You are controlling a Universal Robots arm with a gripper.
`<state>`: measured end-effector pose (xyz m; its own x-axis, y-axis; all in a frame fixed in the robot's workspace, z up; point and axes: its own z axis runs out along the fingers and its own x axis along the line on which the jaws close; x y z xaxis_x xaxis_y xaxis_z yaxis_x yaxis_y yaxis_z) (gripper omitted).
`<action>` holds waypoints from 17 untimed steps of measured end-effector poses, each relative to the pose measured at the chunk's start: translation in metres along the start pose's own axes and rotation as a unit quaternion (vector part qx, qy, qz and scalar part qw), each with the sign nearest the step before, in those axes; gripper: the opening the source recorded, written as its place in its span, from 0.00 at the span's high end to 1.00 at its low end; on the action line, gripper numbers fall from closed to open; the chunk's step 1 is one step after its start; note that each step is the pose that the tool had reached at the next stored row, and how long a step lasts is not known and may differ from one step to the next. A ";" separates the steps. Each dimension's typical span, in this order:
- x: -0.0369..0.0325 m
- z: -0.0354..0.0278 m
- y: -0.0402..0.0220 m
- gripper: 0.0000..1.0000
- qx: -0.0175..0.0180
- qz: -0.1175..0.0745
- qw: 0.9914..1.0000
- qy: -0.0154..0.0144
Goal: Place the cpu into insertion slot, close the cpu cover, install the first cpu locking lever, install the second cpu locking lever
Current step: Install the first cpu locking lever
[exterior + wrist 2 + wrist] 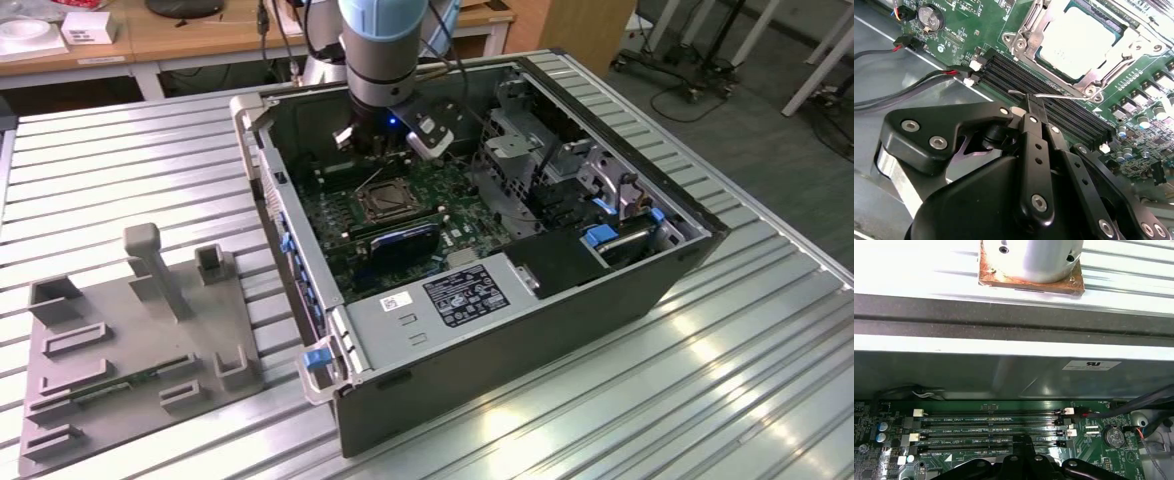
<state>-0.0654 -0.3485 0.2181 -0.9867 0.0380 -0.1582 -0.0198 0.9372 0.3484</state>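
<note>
Well away from the gripper [1030,100], at the exterior view's left, a grey fixture tray [134,335] with upright posts sat on the ribbed metal table [107,150]. Nearer in, the open computer case [534,330] lay on its side, and the arm [387,50] reached down into it over the green motherboard [447,215]. The gripper's black fingers [1031,125] were drawn together, holding nothing, with the thin wire locking lever [1064,96] beside their tips. Off to one side of the gripper ran black and red cables [904,85], with a coin battery [930,17] beyond them. Directly under the fingertips lay the long black memory slots [1004,72], and they stood between the gripper and the socket. Just past them the cpu [1081,37] sat in the insertion slot [1010,39], with the cpu cover [1030,22] down around it. Farther toward the exterior view's right stood metal drive cages [521,150] and blue latch tabs [601,235]. A white label [1091,365] was stuck to the case wall ahead of the gripper, and a black-and-white printed label [467,290] lay on the grey box at the near end of the case; I could not read either.
</note>
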 end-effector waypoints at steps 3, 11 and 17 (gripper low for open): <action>0.0010 0.0000 0.0001 0.89 0.000 0.000 1.000 -0.001; 0.0122 -0.0004 0.0023 0.89 0.000 -0.002 1.000 -0.005; 0.0216 -0.0020 0.0024 0.89 0.000 -0.004 1.000 -0.010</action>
<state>-0.0872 -0.3461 0.2174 -0.9831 0.0380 -0.1788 -0.0270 0.9373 0.3474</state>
